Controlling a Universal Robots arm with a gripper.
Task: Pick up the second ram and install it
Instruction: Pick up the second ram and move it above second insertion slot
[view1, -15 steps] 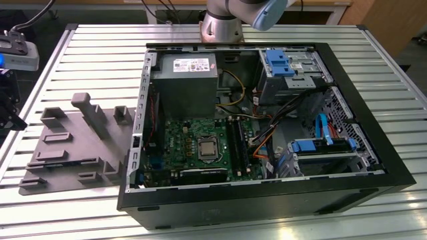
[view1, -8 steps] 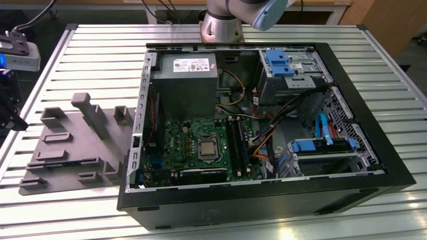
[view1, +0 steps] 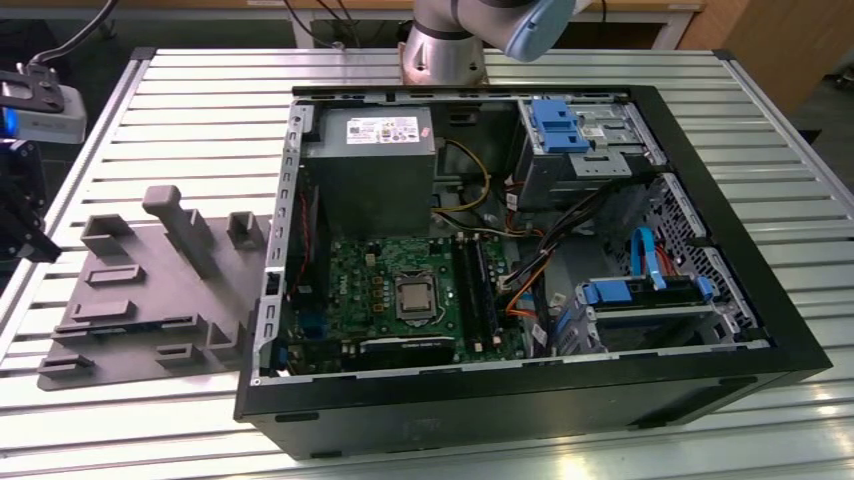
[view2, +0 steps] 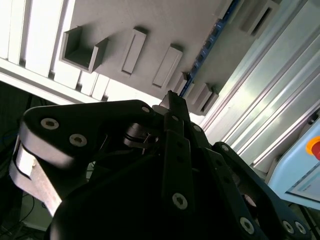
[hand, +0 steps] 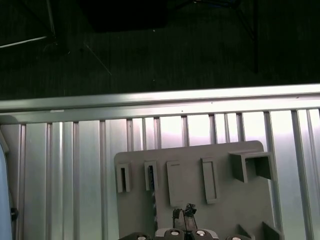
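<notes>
The second ram (hand: 151, 177) is a thin dark stick standing on edge in the slotted blocks of the grey tray (hand: 235, 200). In the second wrist view the ram (view2: 204, 52) runs as a dark bluish line across the tray (view2: 165, 20). My gripper (hand: 184, 215) hovers above the tray, just beside the ram and apart from it. Its black fingers (view2: 172, 107) are shut with nothing between them. In the exterior view the gripper (view1: 38, 245) hangs at the far left, beyond the tray (view1: 147, 290).
An open computer case (view1: 534, 400) lies on the slatted metal table (view1: 200, 110) to the exterior view's right of the tray. Its green motherboard (view1: 360, 290) carries long black memory slots (view1: 474, 290). The table's edge (hand: 160, 97) runs close to the tray, on the exterior view's left.
</notes>
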